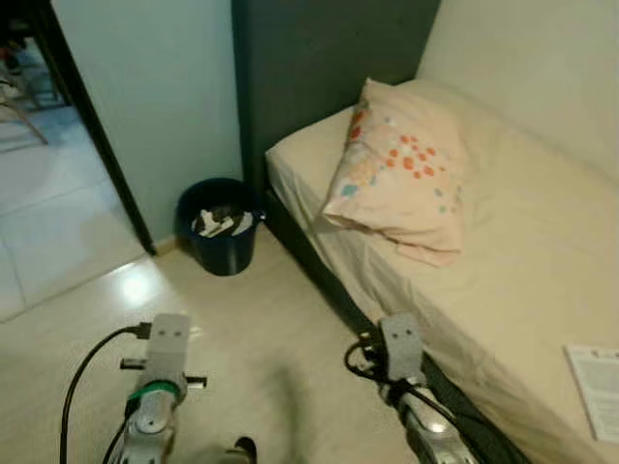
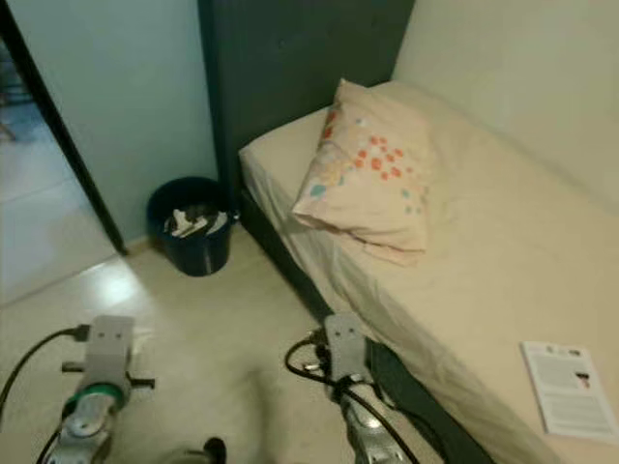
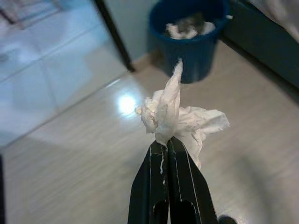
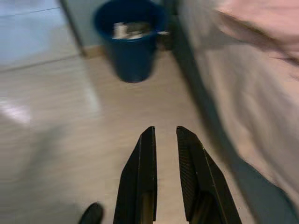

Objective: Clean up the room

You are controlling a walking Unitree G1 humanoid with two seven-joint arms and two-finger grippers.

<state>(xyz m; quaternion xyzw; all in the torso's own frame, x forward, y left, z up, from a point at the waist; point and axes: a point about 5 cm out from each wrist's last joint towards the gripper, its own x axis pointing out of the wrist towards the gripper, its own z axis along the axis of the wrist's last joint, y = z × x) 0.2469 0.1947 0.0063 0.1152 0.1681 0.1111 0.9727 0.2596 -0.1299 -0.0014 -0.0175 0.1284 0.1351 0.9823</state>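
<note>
My left gripper [image 3: 163, 142] is shut on a crumpled white tissue [image 3: 175, 116], held above the pale wood floor. Ahead stands a dark blue waste bin [image 1: 221, 227] with white crumpled paper inside, set against the wall by the bed's corner; it also shows as the bin [image 3: 191, 51] beyond the tissue. My right gripper [image 4: 165, 130] is open with nothing between its fingers, low over the floor beside the bed, pointing toward the bin [image 4: 131, 42]. Both silver arms reach forward at the bottom of the eye views, the left arm [image 1: 160, 377] and the right arm [image 1: 406, 372].
A bed [image 1: 522, 251] with a cream sheet runs along the right, carrying a floral pillow [image 1: 401, 169] and a white leaflet [image 1: 598, 387]. Its dark frame [image 1: 319, 261] edges the floor. A dark headboard [image 1: 319, 58] stands behind. An open doorway [image 1: 48, 174] lies left.
</note>
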